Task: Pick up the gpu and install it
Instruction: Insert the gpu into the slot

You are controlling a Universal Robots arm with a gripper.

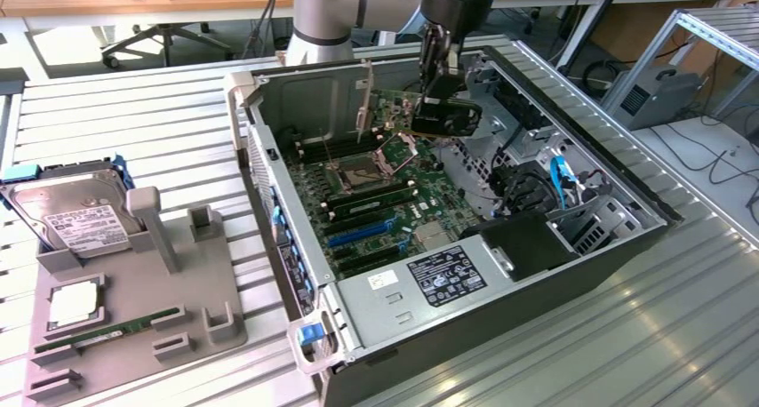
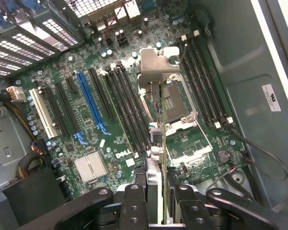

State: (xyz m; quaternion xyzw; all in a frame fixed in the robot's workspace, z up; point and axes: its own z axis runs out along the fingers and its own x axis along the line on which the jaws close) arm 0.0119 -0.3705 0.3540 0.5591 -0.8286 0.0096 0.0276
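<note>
The open case (image 1: 475,354) (image 2: 230,72) lies on its side beneath the gripper, with the motherboard (image 1: 368,194) (image 2: 67,72) facing up inside it. The arm (image 1: 323,16) rises behind the case and its wrist reaches down steeply into the opening. The gpu (image 1: 445,118) (image 2: 157,143) hangs from the gripper (image 1: 442,87) (image 2: 158,211), above the motherboard and clear of the slots. In the wrist view it shows edge-on. Its long axis runs sideways out from the fingers (image 2: 134,206) above the board, and its silvery bracket (image 2: 156,67) is at the end farthest from them. The fingers clamp the card's near end from both sides. A hard drive (image 1: 77,216) sits well apart from the gripper, outside the case.
</note>
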